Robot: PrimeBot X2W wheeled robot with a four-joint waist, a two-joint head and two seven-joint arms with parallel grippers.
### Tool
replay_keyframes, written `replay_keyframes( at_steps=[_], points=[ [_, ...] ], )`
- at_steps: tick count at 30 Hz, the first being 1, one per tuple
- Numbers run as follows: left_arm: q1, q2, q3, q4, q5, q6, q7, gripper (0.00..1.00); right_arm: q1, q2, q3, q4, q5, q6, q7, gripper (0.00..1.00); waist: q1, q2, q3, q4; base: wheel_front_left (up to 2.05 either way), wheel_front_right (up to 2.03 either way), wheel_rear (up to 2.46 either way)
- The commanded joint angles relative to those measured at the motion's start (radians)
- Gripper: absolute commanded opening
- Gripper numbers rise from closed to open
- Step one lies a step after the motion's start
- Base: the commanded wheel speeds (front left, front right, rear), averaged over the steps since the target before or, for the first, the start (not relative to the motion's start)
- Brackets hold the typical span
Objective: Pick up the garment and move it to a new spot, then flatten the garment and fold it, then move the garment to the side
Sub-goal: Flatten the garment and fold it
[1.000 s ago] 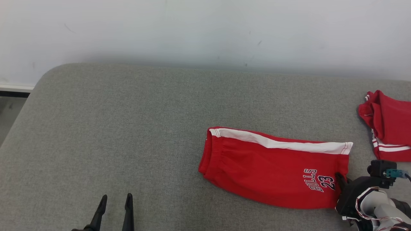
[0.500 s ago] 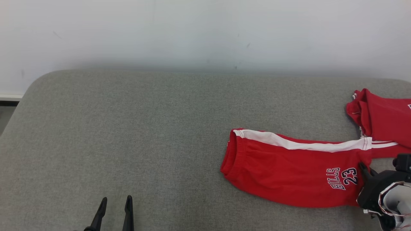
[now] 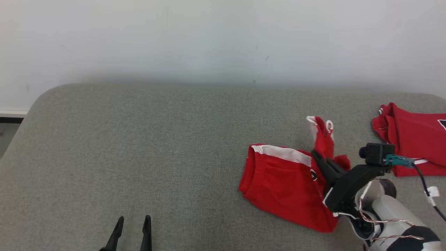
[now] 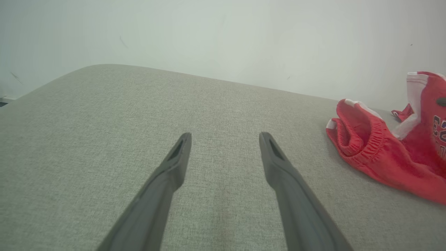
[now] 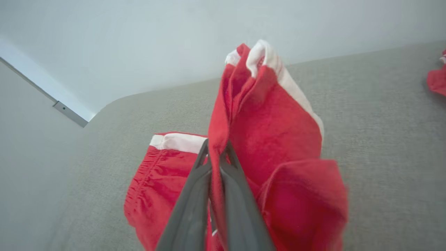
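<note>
I have the right gripper (image 5: 216, 144) clamped on the red shorts (image 3: 278, 177), which sit on the right half of the grey pad (image 3: 139, 139). From the head camera I see the waistband end lying flat on the pad. The leg end is pulled up into a bunch around the dark fingers, and its white-trimmed hem (image 3: 322, 127) stands above them, toward the pad's far edge.

The right wrist camera makes the grip plain: the two fingers are pressed together with a fold of red cloth pinched between them, and the lifted leg rises past their tips. The white stripe (image 5: 177, 142) lies flat on the pad below only near the waistband.

The left wrist camera gives me the side the others miss. The elastic waistband (image 4: 362, 146) gapes open toward it, and part of some dark lettering (image 4: 438, 130) shows on the raised cloth at the frame's right edge.

The left gripper (image 3: 134, 219) hovers over bare pad near its front edge, well apart from the shorts, with its fingers spread wide and nothing between them.

A second red garment (image 3: 414, 139) lies at the pad's right end, near the shorts; I cannot tell from the head camera whether the two touch. A pale wall (image 3: 209, 35) rises behind the pad.
</note>
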Motion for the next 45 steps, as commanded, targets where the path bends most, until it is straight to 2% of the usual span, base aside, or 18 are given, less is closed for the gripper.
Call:
replay_keyframes(
  at_steps=[1, 5, 9, 18, 23, 24, 26, 35, 42, 45],
  points=[
    [0.007, -0.002, -0.002, 0.002, -0.006, 0.001, -0.003, 1.0, 0.009, 0.011, 0.003, -0.009, -0.005, -0.002, 0.005, 0.0, 0.0, 0.0, -0.003, 0.006, 0.0, 0.0, 0.0],
    [0.003, -0.002, -0.013, 0.005, -0.008, 0.001, -0.003, 1.0, 0.011, 0.071, 0.017, -0.04, -0.027, -0.002, 0.032, 0.0, 0.0, 0.0, -0.004, 0.02, 0.0, 0.0, 0.0],
    [-0.009, -0.002, -0.025, 0.008, -0.013, 0.001, -0.003, 1.0, -0.002, 0.13, 0.014, -0.015, -0.062, -0.002, 0.045, 0.0, 0.0, 0.0, 0.008, 0.035, 0.0, 0.0, 0.0],
    [-0.041, -0.002, -0.052, 0.023, -0.031, 0.001, -0.003, 1.0, -0.03, 0.242, 0.018, 0.123, -0.133, -0.002, 0.032, 0.0, 0.0, 0.0, 0.035, 0.068, 0.0, 0.0, 0.0],
    [-0.05, -0.002, -0.052, 0.029, -0.03, 0.001, -0.003, 1.0, -0.041, 0.274, 0.042, 0.182, -0.162, -0.002, -0.003, 0.0, 0.0, 0.0, 0.038, 0.078, 0.0, 0.0, 0.0],
    [-0.049, -0.002, -0.051, 0.031, -0.03, 0.001, -0.003, 1.0, -0.044, 0.274, 0.048, 0.184, -0.168, -0.002, -0.012, 0.44, 0.0, 0.0, 0.037, 0.078, 0.0, 0.0, 0.0],
    [-0.045, -0.002, -0.046, 0.033, -0.029, 0.001, -0.003, 1.0, -0.046, 0.273, 0.058, 0.176, -0.164, -0.002, -0.031, 1.0, 0.0, 0.0, 0.034, 0.076, 0.0, 0.0, 0.0],
    [-0.019, -0.002, -0.024, 0.032, -0.021, 0.001, -0.003, 1.0, -0.029, 0.177, 0.054, 0.031, -0.093, -0.003, -0.133, 1.0, 0.0, 0.0, 0.011, 0.049, 0.0, 0.0, 0.0],
    [-0.011, -0.002, -0.011, 0.017, -0.013, 0.001, -0.003, 1.0, 0.013, 0.063, -0.053, -0.023, -0.079, -0.003, -0.194, 1.0, 0.0, 0.0, 0.009, 0.034, 0.0, 0.0, 0.0],
    [-0.009, -0.002, -0.005, 0.011, -0.008, 0.001, -0.003, 1.0, 0.03, 0.044, -0.087, -0.011, -0.078, -0.002, -0.199, 1.0, 0.0, 0.0, 0.011, 0.033, 0.0, 0.0, 0.0]
  ],
)
